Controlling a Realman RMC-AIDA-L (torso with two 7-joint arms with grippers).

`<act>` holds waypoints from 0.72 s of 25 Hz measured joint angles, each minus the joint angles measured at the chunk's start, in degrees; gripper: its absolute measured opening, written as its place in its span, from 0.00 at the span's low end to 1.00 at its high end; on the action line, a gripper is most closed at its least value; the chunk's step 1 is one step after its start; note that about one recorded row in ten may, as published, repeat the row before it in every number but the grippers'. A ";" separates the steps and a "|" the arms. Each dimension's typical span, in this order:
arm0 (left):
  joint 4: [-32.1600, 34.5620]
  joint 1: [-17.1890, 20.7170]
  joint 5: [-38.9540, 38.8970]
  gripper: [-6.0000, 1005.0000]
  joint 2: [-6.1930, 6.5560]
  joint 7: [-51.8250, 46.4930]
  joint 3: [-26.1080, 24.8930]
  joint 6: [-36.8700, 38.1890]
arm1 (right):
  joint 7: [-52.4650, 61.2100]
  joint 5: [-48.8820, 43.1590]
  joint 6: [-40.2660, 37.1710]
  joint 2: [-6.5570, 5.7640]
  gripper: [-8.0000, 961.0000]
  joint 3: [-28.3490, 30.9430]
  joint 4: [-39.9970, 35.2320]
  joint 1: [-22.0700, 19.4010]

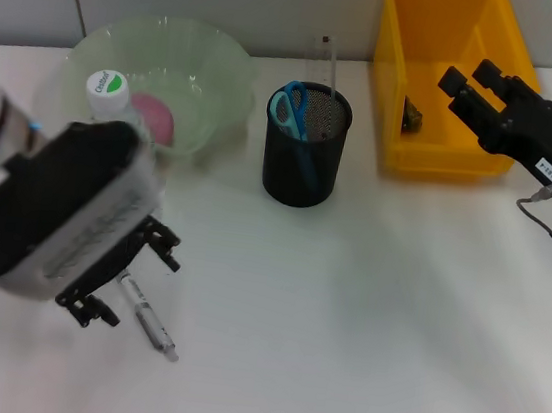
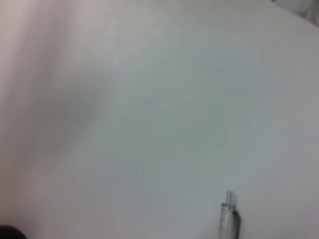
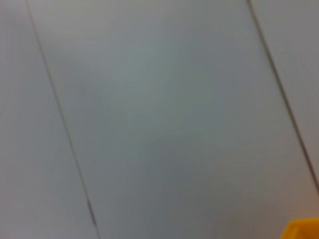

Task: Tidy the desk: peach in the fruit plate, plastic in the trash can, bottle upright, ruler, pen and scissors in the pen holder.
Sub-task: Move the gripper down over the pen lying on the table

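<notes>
Left claw point(image 1: 118, 278) hovered wide over the pen point(image 1: 146, 319), lower left — it should straddle the barrel squarely. Right claw point(image 1: 470, 81): upper right, part open.

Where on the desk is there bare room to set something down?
Bare: the table in front of the pen holder and yellow bin. Crowded: near the bowl, bottle, left pincer and pen.
</notes>
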 joint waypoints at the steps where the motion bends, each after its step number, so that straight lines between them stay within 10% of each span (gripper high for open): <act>1: 0.00 0.00 0.00 0.80 0.00 0.00 0.00 0.00 | -0.01 0.00 -0.14 0.02 0.63 -0.24 0.02 0.08; 9: -11.68 -9.59 7.52 0.80 -3.30 2.20 1.97 -2.87 | -0.46 -0.12 -0.50 0.12 0.63 -0.90 0.04 0.85; 18: -17.44 -10.86 12.98 0.80 -5.23 4.37 1.94 -8.23 | -0.59 -0.13 -1.64 0.09 0.63 -0.95 -0.75 0.62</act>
